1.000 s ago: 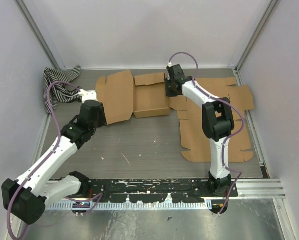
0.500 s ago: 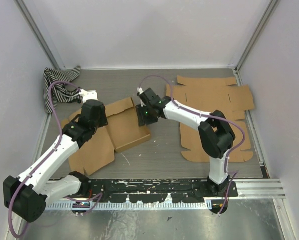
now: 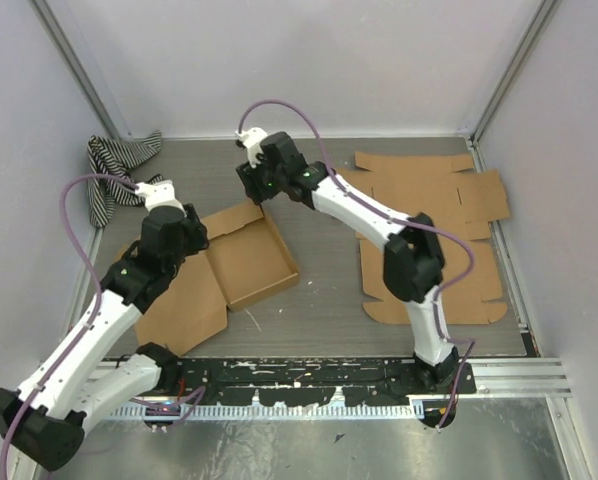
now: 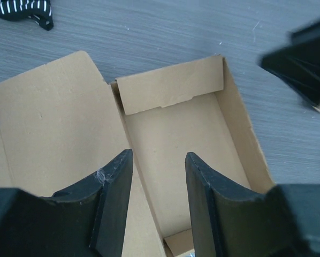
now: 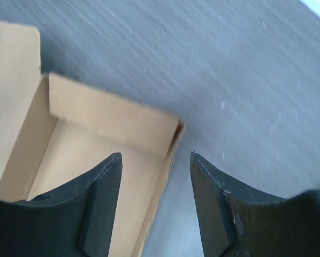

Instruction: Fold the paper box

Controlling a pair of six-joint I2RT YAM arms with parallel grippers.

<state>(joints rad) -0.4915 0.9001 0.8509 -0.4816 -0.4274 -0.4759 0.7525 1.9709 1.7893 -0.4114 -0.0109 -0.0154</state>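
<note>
Roughly, we judge the job about halfway done. The paper box [image 3: 254,262] sits on the worktop [image 3: 319,290] left of centre, between the two arms, as an open tray. Its far wall [image 4: 170,85] and right wall [image 4: 245,144] stand up, while the broad lid flap [image 4: 53,123] lies flat to the left of the tray. What seems left is to bring that flap over and tuck it shut. Whether the near wall is locked in, we cannot tell.

The left tool [image 4: 155,160] hangs over the seam between tray and flap, jaws about half apart and holding nothing. The right tool [image 5: 155,156] hovers above the tray's far right corner, jaws well apart, also empty.

To the right lie flat cardboard sheets [image 3: 429,200], and a striped cloth [image 3: 114,170] sits in the far left corner.
</note>
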